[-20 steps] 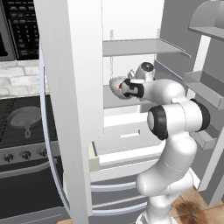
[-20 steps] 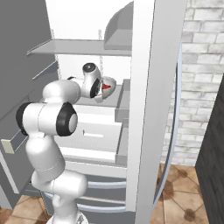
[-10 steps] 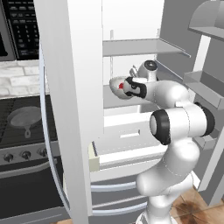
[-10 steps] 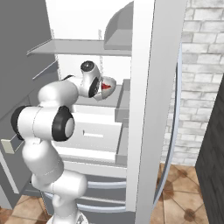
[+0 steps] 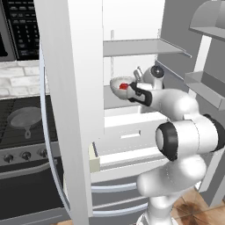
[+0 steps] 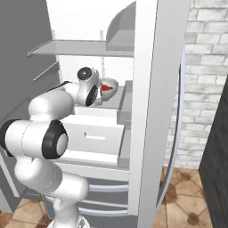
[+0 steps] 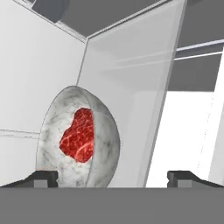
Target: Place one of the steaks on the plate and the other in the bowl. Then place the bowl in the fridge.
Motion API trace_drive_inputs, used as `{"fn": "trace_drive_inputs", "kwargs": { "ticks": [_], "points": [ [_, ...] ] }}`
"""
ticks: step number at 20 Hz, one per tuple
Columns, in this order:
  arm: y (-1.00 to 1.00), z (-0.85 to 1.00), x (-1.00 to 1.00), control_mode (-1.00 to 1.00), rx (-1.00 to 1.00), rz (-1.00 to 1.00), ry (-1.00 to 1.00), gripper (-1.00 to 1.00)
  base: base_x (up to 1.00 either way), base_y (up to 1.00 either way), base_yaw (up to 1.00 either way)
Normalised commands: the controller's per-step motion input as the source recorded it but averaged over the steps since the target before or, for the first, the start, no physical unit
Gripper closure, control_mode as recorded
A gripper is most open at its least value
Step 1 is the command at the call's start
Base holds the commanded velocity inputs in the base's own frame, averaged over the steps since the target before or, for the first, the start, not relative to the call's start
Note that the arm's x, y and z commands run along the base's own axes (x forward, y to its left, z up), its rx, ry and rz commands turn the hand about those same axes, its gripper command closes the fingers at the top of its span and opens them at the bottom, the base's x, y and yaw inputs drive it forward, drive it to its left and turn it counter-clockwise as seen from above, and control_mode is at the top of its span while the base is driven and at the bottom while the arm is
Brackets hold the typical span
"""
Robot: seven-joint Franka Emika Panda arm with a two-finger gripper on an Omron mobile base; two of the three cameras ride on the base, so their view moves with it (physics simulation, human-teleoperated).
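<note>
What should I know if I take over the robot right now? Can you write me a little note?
Hand: open, holding nothing, just in front of the bowl.
Bowl: sits on a shelf inside the open fridge, with the red steak in it.
Done: steak in bowl, bowl in fridge.
Left: pull the arm out clear of the shelves. The plate and the other steak cannot be checked from here, and the doors are open.
</note>
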Motion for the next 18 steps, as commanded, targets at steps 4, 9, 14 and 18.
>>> {"fn": "trace_drive_inputs", "kwargs": {
  "ticks": [4,9,14,18],
  "points": [
    [0.0,0.36,-0.64,-1.0,0.0,0.0,-0.22,-1.0,0.0,0.0,0.0],
    [0.0,0.13,-0.78,-1.0,0.0,0.0,-0.03,-1.0,0.0,0.0,0.0],
    [0.0,0.44,-0.76,-1.0,0.0,0.0,0.0,-1.0,0.0,0.0,0.0],
    [0.0,0.53,-0.54,-1.0,0.0,0.0,0.1,-1.0,0.0,0.0,0.0]
  ]
}}
